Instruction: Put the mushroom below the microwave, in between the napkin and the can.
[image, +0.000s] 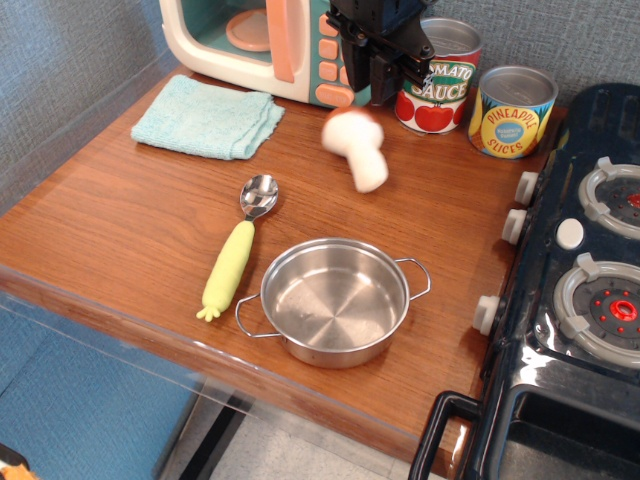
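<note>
The mushroom (357, 147) shows as a white, motion-blurred plush shape, tilted on or just above the wooden table (120, 230). It is in front of the microwave (250, 40), between the light teal napkin (208, 117) and the tomato sauce can (440, 85). My gripper (385, 85) hangs just above and behind the mushroom, in front of the microwave's button panel. Its jaws are apart and hold nothing. The mushroom's reddish cap is barely visible.
A pineapple can (512, 112) stands right of the tomato can. A steel pot (335, 300) and a spoon with a yellow handle (238, 250) lie nearer the front edge. A black toy stove (590, 280) borders the table's right side.
</note>
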